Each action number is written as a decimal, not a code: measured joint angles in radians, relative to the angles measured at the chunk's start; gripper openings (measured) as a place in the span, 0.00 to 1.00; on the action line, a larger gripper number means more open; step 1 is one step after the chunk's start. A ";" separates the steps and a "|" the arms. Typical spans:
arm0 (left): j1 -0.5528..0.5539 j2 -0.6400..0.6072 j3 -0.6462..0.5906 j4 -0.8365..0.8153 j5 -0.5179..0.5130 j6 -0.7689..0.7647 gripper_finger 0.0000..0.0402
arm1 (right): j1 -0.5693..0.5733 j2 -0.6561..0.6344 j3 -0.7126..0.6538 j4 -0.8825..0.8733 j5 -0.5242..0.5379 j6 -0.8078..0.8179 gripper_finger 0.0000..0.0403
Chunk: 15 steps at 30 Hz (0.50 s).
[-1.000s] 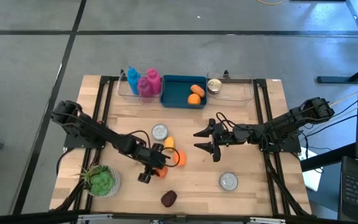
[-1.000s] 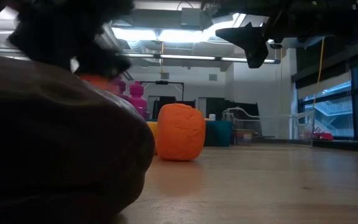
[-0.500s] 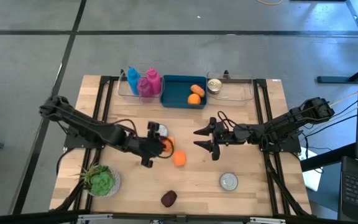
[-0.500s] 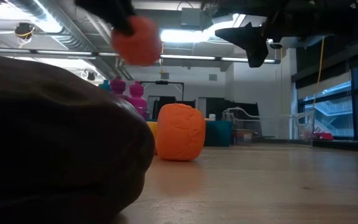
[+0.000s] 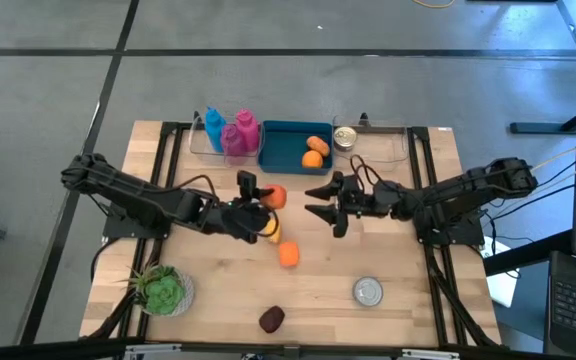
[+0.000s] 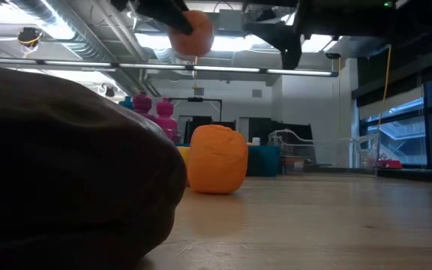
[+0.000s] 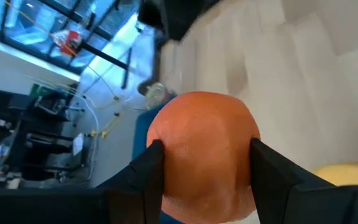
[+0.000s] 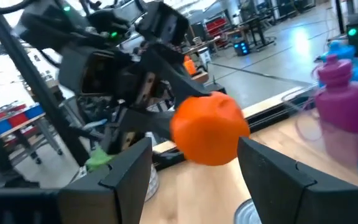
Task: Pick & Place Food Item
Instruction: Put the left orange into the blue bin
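Note:
A round orange fruit (image 5: 275, 197) hangs high over the table's middle, with my left gripper (image 5: 261, 205) shut on it. In the low view the fruit (image 6: 192, 33) is well above the tabletop. My right gripper (image 5: 318, 201) stands open just to the fruit's right, pointing at it from a short gap and touching nothing. In the right wrist view the fruit (image 8: 210, 128) shows ahead of the two spread fingers. A second orange piece (image 5: 288, 255) and a yellow one (image 5: 272, 233) rest on the wood below. My left gripper pinches the orange fruit by two opposite sides (image 7: 166, 163) between its two fingers (image 7: 149, 169). The fingers come from the table's left, slanting a little downward. The fruit is lifted clear of the table.
At the far edge stands a blue bin (image 5: 286, 135) with orange pieces. A clear tray beside it holds pink (image 5: 240, 135) and blue bottles, and another holds a can (image 5: 345, 138). A can (image 5: 368, 291), a dark lump (image 5: 271, 318) and a green plant (image 5: 162, 289) lie near the front.
My left gripper has risen from the table with the orange fruit, going toward the far edge and the right and turning from pointing down toward level. The fruit is now lifted clear. My right gripper has shifted a little toward the far edge and the fruit, staying open.

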 joint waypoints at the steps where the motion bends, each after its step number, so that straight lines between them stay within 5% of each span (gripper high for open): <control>1: 0.005 -0.001 0.001 0.015 0.000 0.014 0.40 | -0.014 0.000 0.006 -0.003 -0.009 0.000 0.59; 15: 0.011 0.000 0.001 0.120 -0.018 0.224 0.41 | -0.173 0.091 0.026 0.021 -0.186 0.185 0.70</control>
